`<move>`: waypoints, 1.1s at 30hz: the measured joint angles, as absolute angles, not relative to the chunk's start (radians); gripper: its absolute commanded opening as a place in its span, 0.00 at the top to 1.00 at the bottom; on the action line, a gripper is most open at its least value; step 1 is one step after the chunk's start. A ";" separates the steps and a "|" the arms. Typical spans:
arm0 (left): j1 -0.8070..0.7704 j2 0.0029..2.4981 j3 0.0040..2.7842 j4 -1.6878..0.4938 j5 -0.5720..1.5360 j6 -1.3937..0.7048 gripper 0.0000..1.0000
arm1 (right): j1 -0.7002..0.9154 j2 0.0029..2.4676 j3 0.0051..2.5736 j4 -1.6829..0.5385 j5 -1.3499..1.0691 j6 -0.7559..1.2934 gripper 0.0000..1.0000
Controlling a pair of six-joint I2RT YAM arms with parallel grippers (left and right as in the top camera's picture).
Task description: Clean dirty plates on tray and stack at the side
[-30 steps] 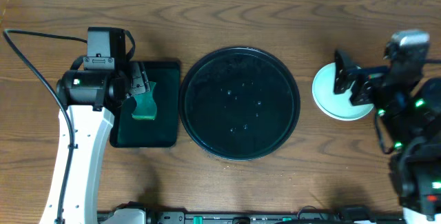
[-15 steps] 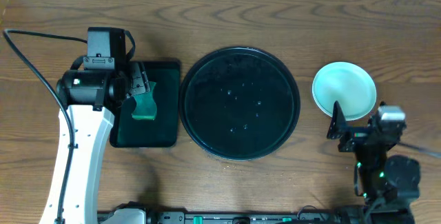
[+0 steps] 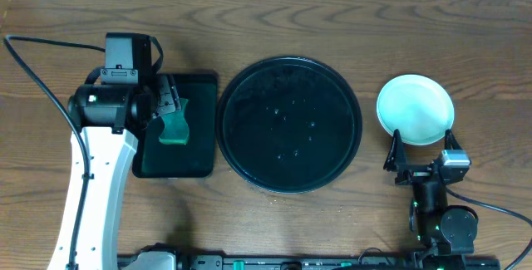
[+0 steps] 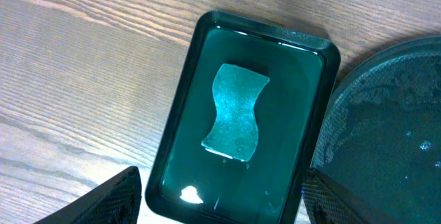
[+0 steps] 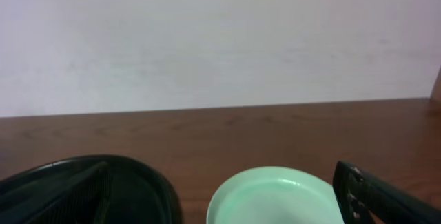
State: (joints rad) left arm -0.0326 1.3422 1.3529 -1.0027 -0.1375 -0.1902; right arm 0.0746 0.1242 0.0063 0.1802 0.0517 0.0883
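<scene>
The round black tray [image 3: 288, 75] sits mid-table with no plates on it, only water drops; its rim also shows in the left wrist view [image 4: 358, 93] and the right wrist view [image 5: 138, 176]. A pale mint-green plate [image 3: 416, 109] lies on the table right of the tray, its top clean; it also shows in the right wrist view [image 5: 275, 196]. I cannot tell whether other plates lie under it. My right gripper [image 3: 422, 151] [image 5: 220, 198] is open and empty, just in front of the plate. My left gripper [image 3: 169, 108] [image 4: 220, 186] is open above the rectangular tray.
A small rectangular black tray [image 3: 199, 83] [image 4: 317, 52] stands left of the round tray, holding a teal sponge [image 3: 175, 122] [image 4: 236, 112]. A black cable [image 3: 33, 62] runs along the left side. The wall [image 5: 220, 38] lies beyond the table's far edge.
My right arm has drawn back from over the mint plate toward the table's front edge, uncovering the plate. The left arm and sponge have not moved.
</scene>
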 measured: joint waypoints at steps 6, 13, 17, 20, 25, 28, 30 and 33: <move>-0.033 1.342 1.353 -1.003 -0.138 -0.190 0.25 | 0.075 0.023 0.007 -0.014 0.014 0.084 0.01; -0.033 1.342 1.353 -1.002 -0.138 -0.190 0.25 | 0.075 0.023 0.007 -0.065 -0.068 0.059 0.01; -0.033 1.342 1.353 -1.003 -0.138 -0.190 0.25 | 0.075 0.040 0.007 -0.064 -0.080 0.059 0.01; -0.033 1.342 1.353 -1.003 -0.138 -0.190 0.25 | 0.075 0.043 0.007 -0.064 -0.083 0.059 0.01; -0.033 1.342 1.353 -1.003 -0.138 -0.190 0.25 | 0.075 0.044 0.007 -0.064 -0.083 0.059 0.01; -0.033 1.342 1.353 -1.003 -0.138 -0.190 0.25 | 0.075 0.044 0.007 -0.064 -0.084 0.059 0.01; -0.033 1.342 1.353 -1.003 -0.138 -0.190 0.25 | 0.075 0.044 0.007 -0.064 -0.087 0.059 0.01; -0.033 1.342 1.353 -1.003 -0.138 -0.190 0.25 | 0.075 0.044 0.007 -0.064 -0.087 0.059 0.01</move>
State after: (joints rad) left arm -0.0326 1.3422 1.3525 -1.0027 -0.1375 -0.1902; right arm 0.0746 0.0441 0.0067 -0.0643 -0.0872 0.0593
